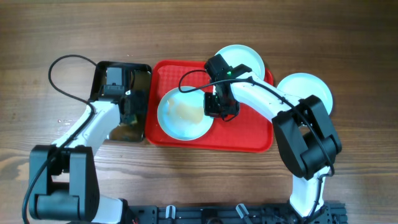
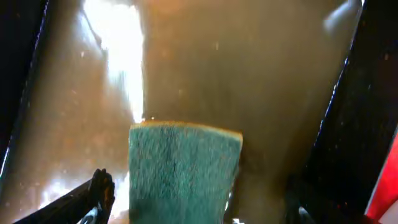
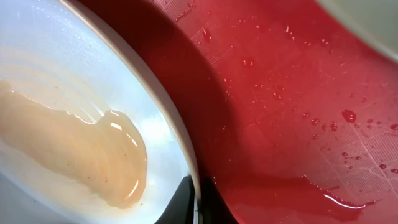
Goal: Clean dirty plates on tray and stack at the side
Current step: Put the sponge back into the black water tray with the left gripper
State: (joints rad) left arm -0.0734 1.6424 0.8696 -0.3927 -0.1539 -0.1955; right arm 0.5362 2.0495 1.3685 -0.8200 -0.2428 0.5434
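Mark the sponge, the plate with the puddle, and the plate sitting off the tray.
sponge [image 2: 185,174], left wrist view, middle of its green face.
plate with the puddle [image 1: 182,114], overhead view, its wet centre.
plate off the tray [image 1: 314,87], overhead view, bare upper part of its surface.

right end effector [image 1: 215,107] meets a smeared plate [image 1: 177,115] on the red tray [image 1: 249,134].

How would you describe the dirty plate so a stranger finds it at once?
Find the large red rectangular plastic tray in the centre. On its left half lies a round pale plate. It alone holds a beige puddle; the two other plates look clean.
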